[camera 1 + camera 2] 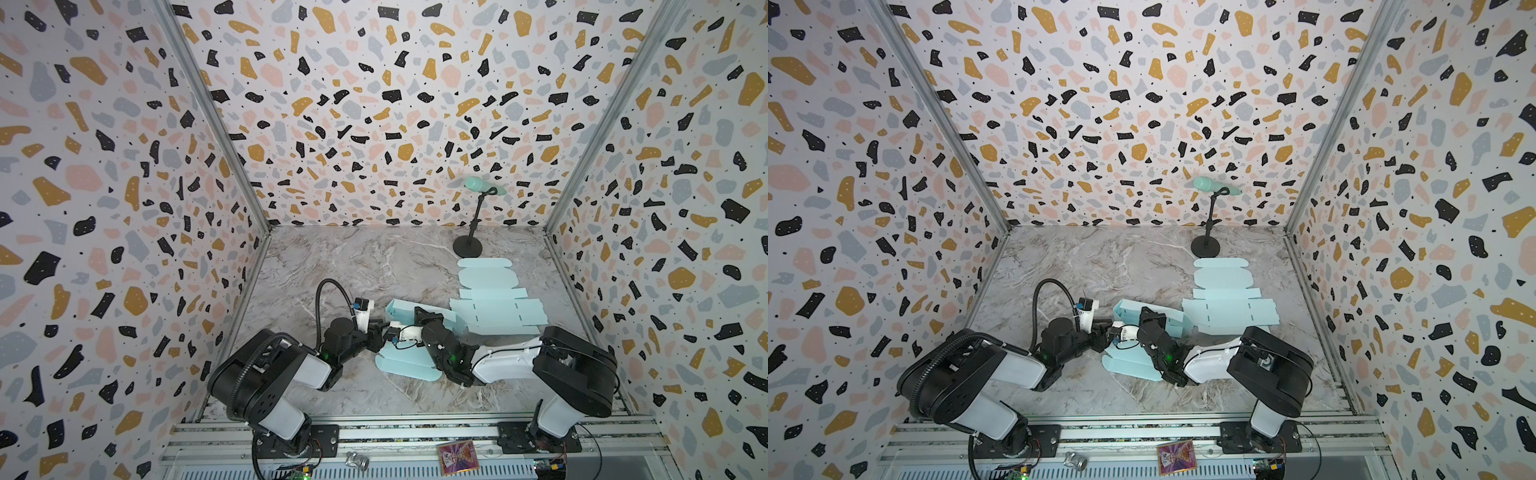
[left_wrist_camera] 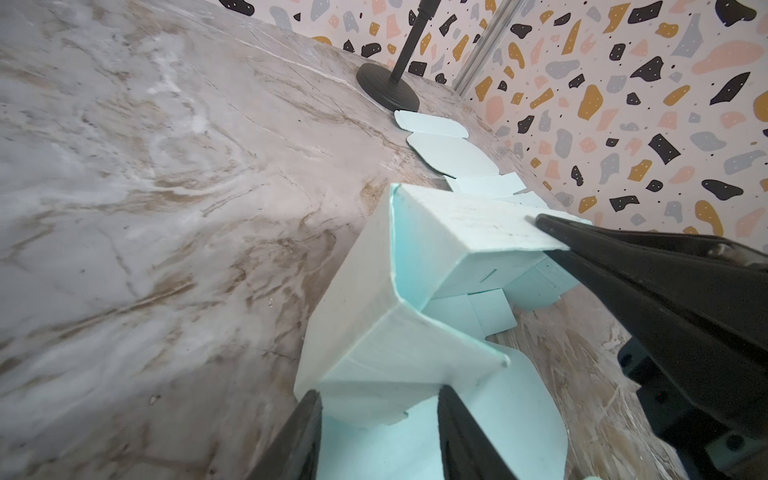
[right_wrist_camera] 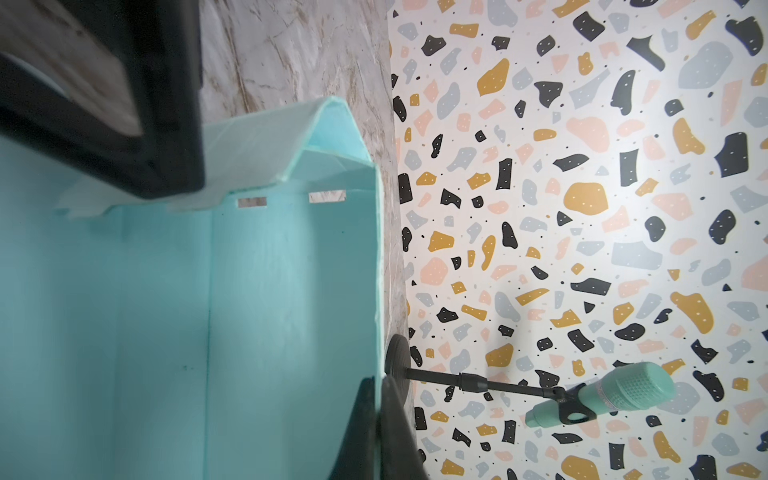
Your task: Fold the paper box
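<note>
Near the middle of the marble tabletop [image 1: 353, 257], between the two arms in both top views: the paper box [image 1: 405, 365], pale teal and half folded, with some walls raised and a rounded lid flap lying flat toward the near edge.

Right tool [image 1: 419, 311] reaching in from the right, clenched on the top edge of one upright wall of the paper box. In the right wrist view, black fingertips [image 3: 365, 399] pinched tight on that thin edge, with the teal inside of the wall alongside and two small slots cut near its far end. Same pinch visible in the left wrist view, on the rim of the raised wall.

Left tool [image 1: 381, 328] at the left end of the box, low over the tabletop. In the left wrist view, fingers [image 2: 307, 419] standing part-way apart on either side of a folded end flap, each seeming to touch it. Firm grasp or mere contact: cannot tell.

Just beside the box, to the right and toward the far side: a second paper blank [image 1: 494, 309], unfolded and lying flat.

Beyond the blank, a black stand [image 1: 467, 247] with a round base, carrying a tilted teal microphone [image 1: 484, 187].
</note>
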Tool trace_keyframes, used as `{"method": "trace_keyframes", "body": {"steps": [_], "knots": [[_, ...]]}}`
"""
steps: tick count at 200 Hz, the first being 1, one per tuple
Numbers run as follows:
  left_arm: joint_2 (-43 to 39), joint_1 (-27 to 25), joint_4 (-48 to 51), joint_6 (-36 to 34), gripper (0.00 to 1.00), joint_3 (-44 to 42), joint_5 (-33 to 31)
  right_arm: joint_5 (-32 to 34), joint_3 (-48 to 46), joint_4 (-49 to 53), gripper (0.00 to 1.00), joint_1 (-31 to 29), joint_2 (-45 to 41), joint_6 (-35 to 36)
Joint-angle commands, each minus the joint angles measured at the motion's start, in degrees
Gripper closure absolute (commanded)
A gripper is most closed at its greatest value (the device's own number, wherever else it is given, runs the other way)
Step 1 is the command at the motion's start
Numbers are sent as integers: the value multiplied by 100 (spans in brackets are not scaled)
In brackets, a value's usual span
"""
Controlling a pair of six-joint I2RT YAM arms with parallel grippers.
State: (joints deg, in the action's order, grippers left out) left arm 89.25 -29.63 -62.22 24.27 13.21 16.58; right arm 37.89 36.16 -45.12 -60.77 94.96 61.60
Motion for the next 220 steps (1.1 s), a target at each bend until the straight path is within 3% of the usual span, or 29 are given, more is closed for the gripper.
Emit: {"method": "trace_keyframes", "body": {"steps": [1,108,141,220], "knots": [[-42,45,-423,1,53,-8,-93,92,-30,-306,100,-44,71,106],[86,53,79,-499,54,400,-190,261,-30,-294,100,-520,450,235],[-53,49,34,-446,55,212,-295,506,-101,-953,100,-570,775,553],[-39,-104,-86,-506,65,-92,-835,599,-90,-1050,100,-713,800,643]]}}
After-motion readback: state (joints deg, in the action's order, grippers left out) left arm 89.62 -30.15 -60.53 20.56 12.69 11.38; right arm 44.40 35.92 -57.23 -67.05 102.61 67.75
